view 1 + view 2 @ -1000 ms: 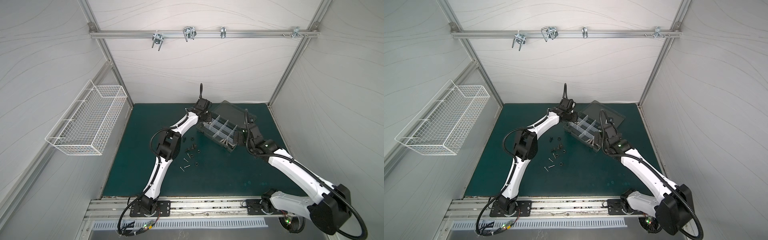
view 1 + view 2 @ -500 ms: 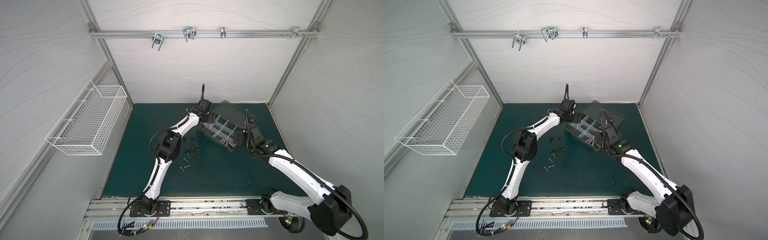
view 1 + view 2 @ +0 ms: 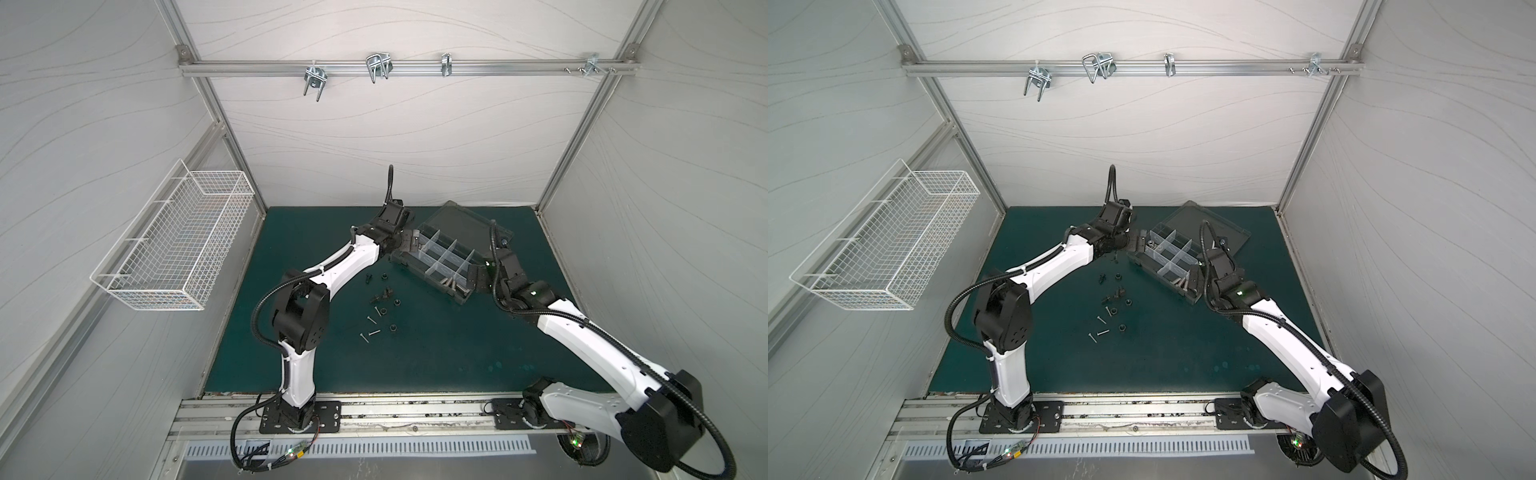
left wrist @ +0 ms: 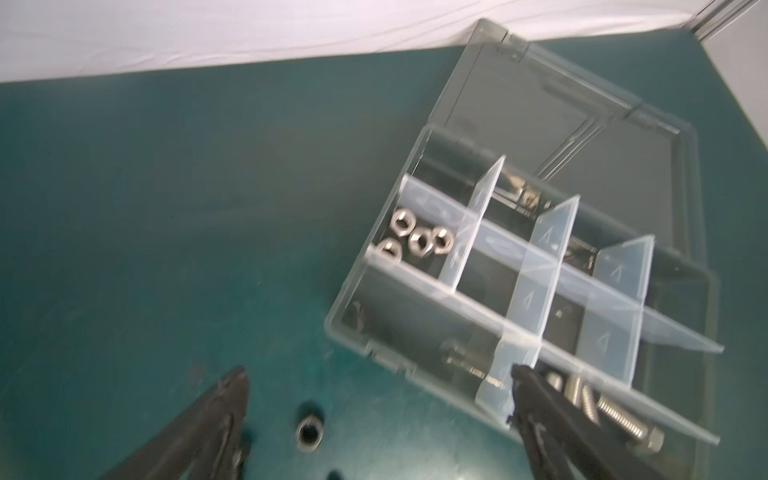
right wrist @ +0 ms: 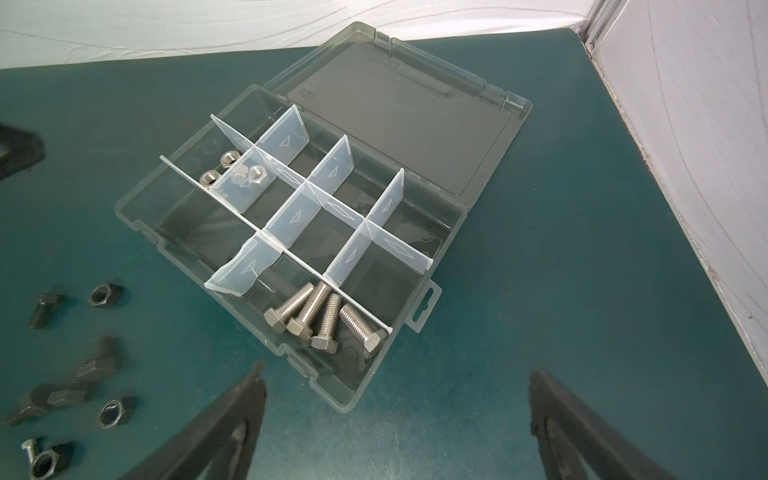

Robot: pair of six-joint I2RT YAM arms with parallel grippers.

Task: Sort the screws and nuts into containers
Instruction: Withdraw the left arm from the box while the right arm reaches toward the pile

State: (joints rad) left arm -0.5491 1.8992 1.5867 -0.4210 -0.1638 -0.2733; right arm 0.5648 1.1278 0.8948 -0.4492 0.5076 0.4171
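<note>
The clear organizer box [image 3: 441, 266] [image 3: 1167, 259] lies open on the green mat, its lid folded back. One of its containers holds silver nuts [image 4: 415, 239] [image 5: 232, 172]; another holds silver hex bolts [image 5: 324, 316]. My left gripper [image 4: 379, 374] [image 3: 407, 245] is open at the box's left end. One fingertip overlaps the box wall, and a single nut [image 4: 309, 432] shows blurred against the mat between the fingers. My right gripper [image 5: 397, 373] [image 3: 473, 282] is open and empty at the box's near right corner. Loose black screws and nuts [image 5: 83, 365] [image 3: 382, 299] lie on the mat.
Thin silver screws [image 3: 371, 332] lie nearest the front of the loose pile. A white wire basket [image 3: 178, 249] hangs on the left wall. The box lid [image 5: 407, 124] lies flat toward the back wall. The right wall stands close beside the box.
My left gripper has opened at the box's left end and its wrist has shifted slightly. The right arm and the box have stayed put.
</note>
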